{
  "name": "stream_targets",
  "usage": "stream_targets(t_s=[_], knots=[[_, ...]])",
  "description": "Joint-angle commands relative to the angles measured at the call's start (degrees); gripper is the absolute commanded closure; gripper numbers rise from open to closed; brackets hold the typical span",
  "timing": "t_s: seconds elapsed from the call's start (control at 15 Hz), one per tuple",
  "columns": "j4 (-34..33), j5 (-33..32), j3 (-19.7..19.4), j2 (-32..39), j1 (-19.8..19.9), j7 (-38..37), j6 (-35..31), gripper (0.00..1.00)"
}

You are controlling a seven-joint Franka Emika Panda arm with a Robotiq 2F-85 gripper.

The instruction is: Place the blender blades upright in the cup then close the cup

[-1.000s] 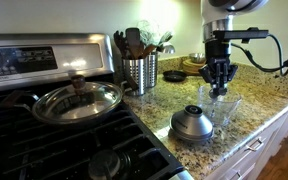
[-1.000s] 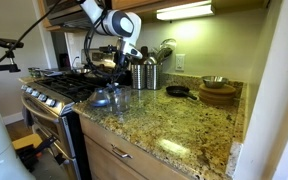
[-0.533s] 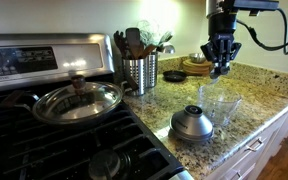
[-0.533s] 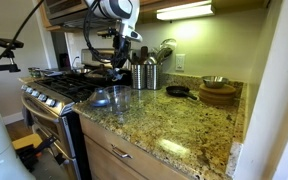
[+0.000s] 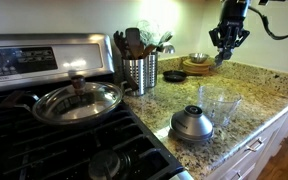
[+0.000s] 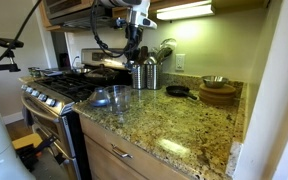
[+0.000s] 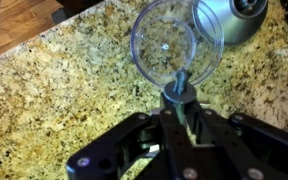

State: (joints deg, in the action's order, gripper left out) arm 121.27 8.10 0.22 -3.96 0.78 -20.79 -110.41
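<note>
Wrist view: gripper [image 7: 181, 98], apparently clamped on the blender blades [image 7: 179, 82], hangs above the cup [image 7: 149, 50].

The clear cup [image 7: 174, 45] stands open at the top middle of the wrist view. The shiny motor base [image 7: 239, 20] sits beside it, top right. The grey blades [image 7: 179, 88] hang mid-frame, outside the cup.
</note>
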Motion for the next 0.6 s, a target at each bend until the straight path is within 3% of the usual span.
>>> stream_targets(t_s=[0.0,0.53], knots=[[1.60,0.66,-1.44,0.02,1.58,-4.13,-6.05,0.90],[6.63,4.47,-3.10,4.31,2.56,-6.14,-15.88,0.90]])
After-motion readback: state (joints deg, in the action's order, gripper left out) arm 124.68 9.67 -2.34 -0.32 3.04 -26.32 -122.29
